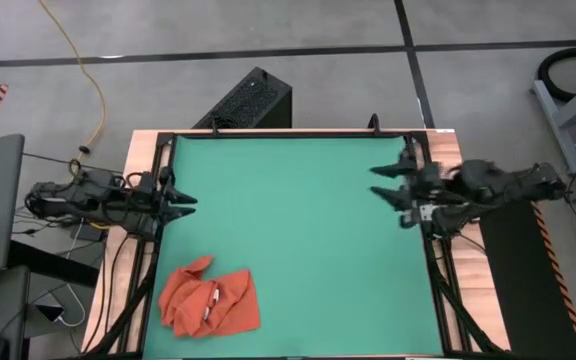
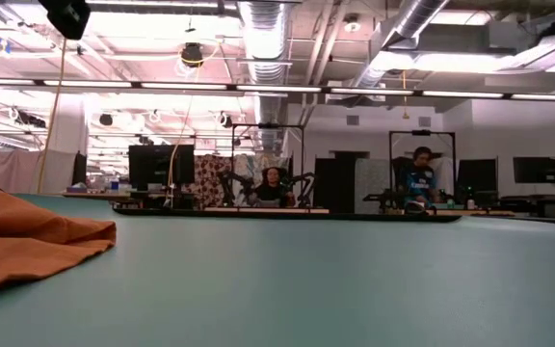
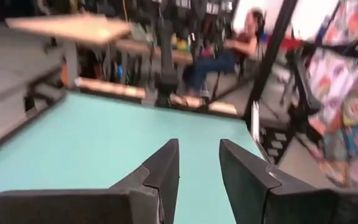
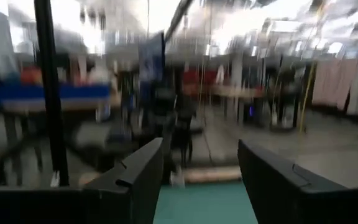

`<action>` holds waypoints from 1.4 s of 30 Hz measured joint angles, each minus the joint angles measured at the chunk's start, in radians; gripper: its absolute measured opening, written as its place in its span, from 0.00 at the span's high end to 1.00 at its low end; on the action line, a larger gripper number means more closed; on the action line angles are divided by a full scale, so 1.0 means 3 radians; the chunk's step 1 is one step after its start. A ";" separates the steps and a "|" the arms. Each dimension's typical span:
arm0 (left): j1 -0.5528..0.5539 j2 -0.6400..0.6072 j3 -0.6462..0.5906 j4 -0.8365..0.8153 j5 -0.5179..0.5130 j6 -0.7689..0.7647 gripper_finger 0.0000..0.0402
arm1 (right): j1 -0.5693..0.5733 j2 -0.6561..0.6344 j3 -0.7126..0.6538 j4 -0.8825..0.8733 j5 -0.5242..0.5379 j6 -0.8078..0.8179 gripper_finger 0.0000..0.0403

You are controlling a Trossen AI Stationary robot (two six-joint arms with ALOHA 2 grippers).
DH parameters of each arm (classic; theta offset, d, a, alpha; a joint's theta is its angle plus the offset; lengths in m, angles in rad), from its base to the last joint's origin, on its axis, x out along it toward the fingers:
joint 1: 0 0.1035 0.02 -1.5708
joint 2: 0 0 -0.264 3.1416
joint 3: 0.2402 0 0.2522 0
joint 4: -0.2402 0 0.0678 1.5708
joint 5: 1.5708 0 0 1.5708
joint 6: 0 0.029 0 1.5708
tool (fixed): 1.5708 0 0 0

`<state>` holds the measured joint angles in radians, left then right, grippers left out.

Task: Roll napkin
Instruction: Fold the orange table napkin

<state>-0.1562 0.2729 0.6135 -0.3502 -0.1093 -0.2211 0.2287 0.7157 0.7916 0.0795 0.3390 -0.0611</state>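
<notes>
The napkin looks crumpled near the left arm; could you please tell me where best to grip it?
Probably the napkin's raised corner pointing toward the left gripper. It sticks out from the bunched heap, so that gripper, open at the mat's left edge, could descend on it from above.

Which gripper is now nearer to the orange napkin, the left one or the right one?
Left. The left gripper hovers at the table's left edge, just beyond the crumpled napkin on that side. The right gripper is moving at the opposite edge, across the mat.
</notes>
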 joint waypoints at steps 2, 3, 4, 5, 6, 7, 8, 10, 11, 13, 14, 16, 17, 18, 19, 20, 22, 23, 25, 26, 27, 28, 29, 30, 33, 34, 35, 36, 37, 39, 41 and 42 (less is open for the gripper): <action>-0.0001 0.0169 0.0144 -0.0211 0.0090 -0.0056 0.74 | -0.0001 0.0483 0.0333 -0.0215 -0.0034 0.0000 0.44; -0.0001 0.0250 0.0211 -0.0326 0.0121 -0.0093 0.74 | -0.0001 0.0708 0.0481 -0.0305 -0.0082 0.0000 0.45; -0.0001 0.0331 0.0270 -0.0451 0.0149 -0.0140 0.74 | 0.0000 0.0934 0.0626 -0.0400 -0.0145 0.0000 0.45; -0.0003 0.0403 0.0322 -0.0559 0.0157 -0.0186 0.74 | 0.0000 0.1165 0.0755 -0.0457 -0.0235 0.0000 0.45; -0.0003 0.0475 0.0371 -0.0675 0.0161 -0.0224 0.74 | 0.0001 0.1392 0.0874 -0.0496 -0.0339 0.0000 0.45; -0.0003 0.0537 0.0405 -0.0764 0.0162 -0.0258 0.74 | 0.0001 0.1611 0.0975 -0.0501 -0.0454 0.0000 0.45; -0.0003 0.0588 0.0429 -0.0840 0.0162 -0.0285 0.74 | 0.0006 0.1834 0.1044 -0.0527 -0.0603 0.0004 0.45; -0.0003 0.0653 0.0440 -0.0920 0.0162 -0.0331 0.74 | 0.0025 0.2230 0.1204 -0.0440 -0.0939 0.0020 0.45; -0.0003 0.0676 0.0440 -0.0945 0.0163 -0.0343 0.74 | 0.0027 0.2411 0.1280 -0.0333 -0.1085 0.0026 0.45; -0.0004 0.0712 0.0441 -0.0979 0.0181 -0.0358 0.74 | 0.0051 0.2760 0.1392 -0.0180 -0.1269 0.0048 0.45; -0.0004 0.0714 0.0441 -0.0994 0.0197 -0.0360 0.74 | 0.0070 0.2938 0.1447 -0.0126 -0.1306 0.0073 0.45; -0.0004 0.0724 0.0441 -0.0992 0.0224 -0.0364 0.74 | 0.0079 0.3290 0.1554 -0.0089 -0.1315 0.0114 0.45; -0.0004 0.0724 0.0441 -0.0989 0.0229 -0.0364 0.74 | 0.0079 0.3443 0.1612 -0.0101 -0.1315 0.0115 0.45; -0.0004 0.0724 0.0441 -0.0996 0.0230 -0.0360 0.74 | 0.0076 0.3585 0.1681 -0.0101 -0.1310 0.0115 0.45; -0.0004 0.0725 0.0441 -0.1005 0.0230 -0.0350 0.74 | 0.0080 0.3710 0.1758 -0.0072 -0.1294 0.0117 0.45; -0.0004 0.0726 0.0441 -0.1020 0.0230 -0.0344 0.74 | 0.0090 0.3832 0.1833 -0.0045 -0.1265 0.0117 0.45; -0.0004 0.0739 0.0441 -0.1082 0.0229 -0.0337 0.74 | 0.0133 0.4079 0.1959 -0.0043 -0.1226 0.0094 0.45; -0.0004 0.0747 0.0441 -0.1096 0.0222 -0.0337 0.74 | 0.0166 0.4203 0.2022 -0.0069 -0.1217 0.0063 0.45; -0.0004 0.0750 0.0441 -0.1111 0.0181 -0.0349 0.74 | 0.0232 0.4448 0.2148 -0.0230 -0.1217 0.0006 0.45; -0.0004 0.0750 0.0441 -0.1130 0.0158 -0.0368 0.74 | 0.0259 0.4547 0.2228 -0.0322 -0.1217 -0.0025 0.45; -0.0004 0.0749 0.0441 -0.1143 0.0138 -0.0378 0.74 | 0.0288 0.4629 0.2317 -0.0401 -0.1217 -0.0048 0.45; -0.0004 0.0749 0.0441 -0.1143 0.0121 -0.0376 0.74 | 0.0312 0.4689 0.2405 -0.0457 -0.1217 -0.0054 0.45; -0.0004 0.0748 0.0441 -0.1140 0.0106 -0.0366 0.74 | 0.0324 0.4742 0.2491 -0.0493 -0.1217 -0.0056 0.45; -0.0004 0.0748 0.0441 -0.1140 0.0080 -0.0349 0.74 | 0.0339 0.4794 0.2577 -0.0502 -0.1223 -0.0062 0.45; -0.0004 0.0749 0.0440 -0.1140 -0.0035 -0.0299 0.74 | 0.0392 0.4903 0.2725 -0.0517 -0.1272 -0.0231 0.45; -0.0004 0.0749 0.0440 -0.1139 -0.0086 -0.0288 0.74 | 0.0410 0.4943 0.2775 -0.0502 -0.1286 -0.0298 0.45; -0.0004 0.0749 0.0441 -0.1137 -0.0133 -0.0285 0.74 | 0.0436 0.4956 0.2790 -0.0505 -0.1292 -0.0367 0.45; -0.0004 0.0749 0.0440 -0.1138 -0.0184 -0.0285 0.74 | 0.0455 0.4956 0.2790 -0.0532 -0.1305 -0.0419 0.45; -0.0004 0.0749 0.0440 -0.1137 -0.0224 -0.0283 0.74 | 0.0474 0.4982 0.2798 -0.0479 -0.1318 -0.0448 0.45; -0.0004 0.0749 0.0439 -0.1135 -0.0275 -0.0282 0.74 | 0.0505 0.4999 0.2811 -0.0402 -0.1345 -0.0483 0.45; -0.0004 0.0748 0.0439 -0.1134 -0.0295 -0.0281 0.74 | 0.0522 0.5041 0.2799 -0.0303 -0.1422 -0.0500 0.45; -0.0004 0.0749 0.0439 -0.1134 -0.0297 -0.0281 0.74 | 0.0525 0.5080 0.2803 -0.0164 -0.1477 -0.0501 0.45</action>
<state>-0.1574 0.4975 0.7452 -0.6903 -0.1984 -0.3054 0.3862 2.2396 1.6324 0.0302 -0.1039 -0.2113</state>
